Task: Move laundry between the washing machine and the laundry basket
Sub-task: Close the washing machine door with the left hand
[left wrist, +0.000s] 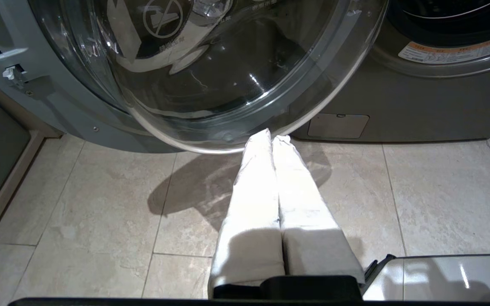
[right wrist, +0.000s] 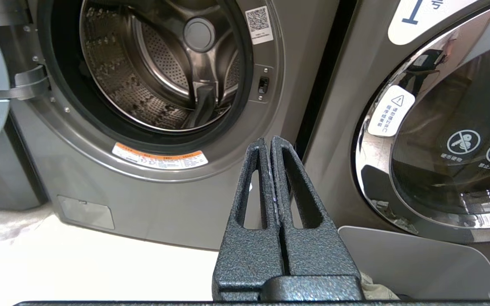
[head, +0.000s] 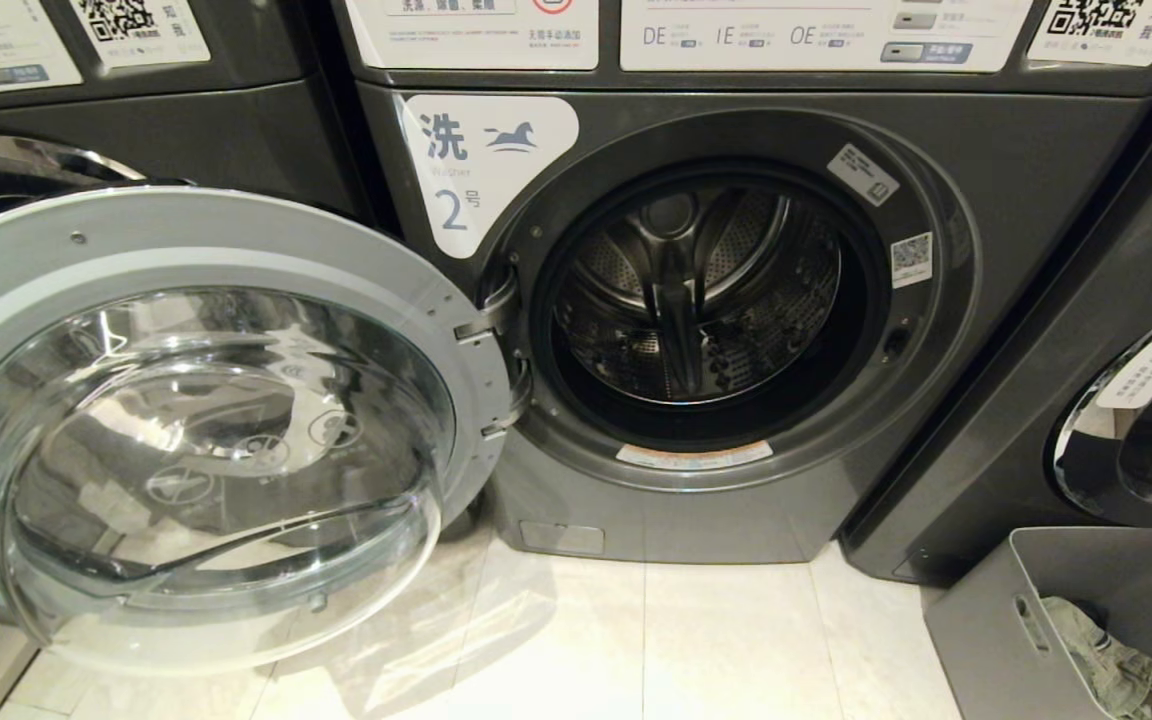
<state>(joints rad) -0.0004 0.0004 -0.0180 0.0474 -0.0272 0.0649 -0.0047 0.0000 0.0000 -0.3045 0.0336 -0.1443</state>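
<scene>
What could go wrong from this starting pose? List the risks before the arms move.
1. The open door swings out on the robot's left, and the shut left claw sits just below its glass bulge; lifting that arm could strike it.
2. The laundry lies low in the basket at the far right, partly out of the head view, so a grasp may miss.
3. The drum looks empty; a garment carried over could snag on the door seal.

The left gripper (left wrist: 272, 138) has two long tapered fingers wrapped in white, kinda cloth-like material, on a black base. The right gripper (right wrist: 269, 140) is bare: black, pebbly-textured fingers, each with a long slot cut through, same black base.
</scene>
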